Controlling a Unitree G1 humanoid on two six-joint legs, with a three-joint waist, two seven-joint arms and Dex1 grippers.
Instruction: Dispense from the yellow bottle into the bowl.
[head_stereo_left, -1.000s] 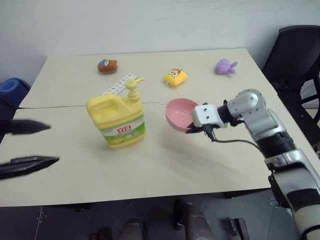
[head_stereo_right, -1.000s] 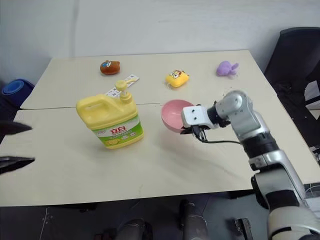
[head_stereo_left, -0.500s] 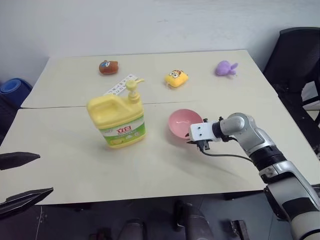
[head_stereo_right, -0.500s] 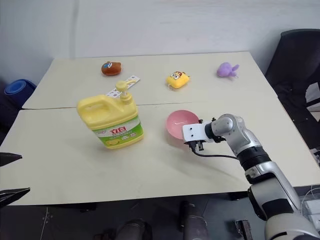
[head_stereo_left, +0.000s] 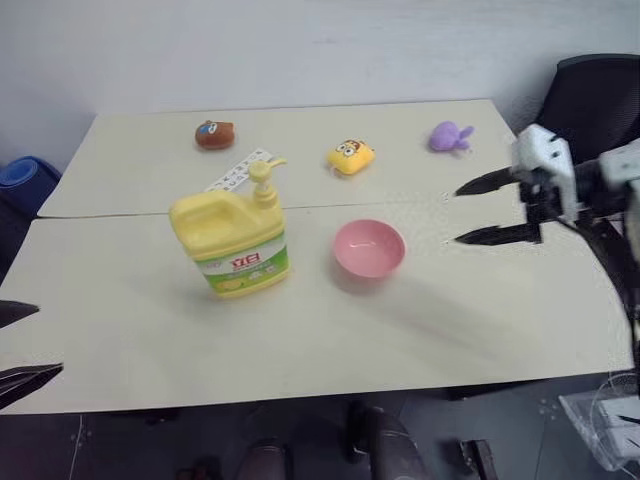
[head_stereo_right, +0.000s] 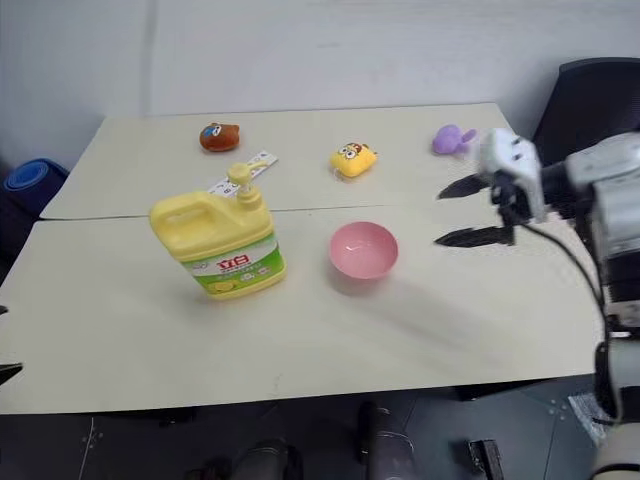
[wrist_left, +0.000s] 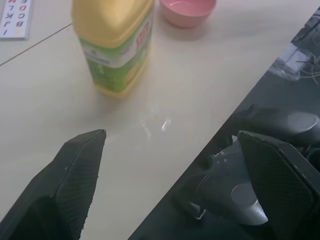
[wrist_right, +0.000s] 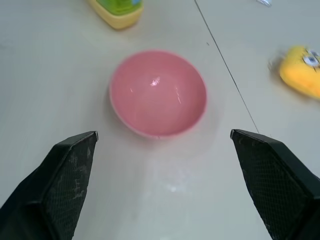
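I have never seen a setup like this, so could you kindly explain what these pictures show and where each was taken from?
This is a humanoid robot with two arms, each ending in a two-fingered black gripper. The two wide pictures come from its head cameras, looking down over a beige table. The other two come from cameras on its wrists, looking along each gripper's fingers. On the table stand a yellow bottle with a pump top and a pink bowl beside it, apart from it. Farther back lie a brown toy, a yellow toy, a purple toy and a letter card. The right gripper hangs open to the right of the bowl; the left gripper is open too. Neither holds anything.
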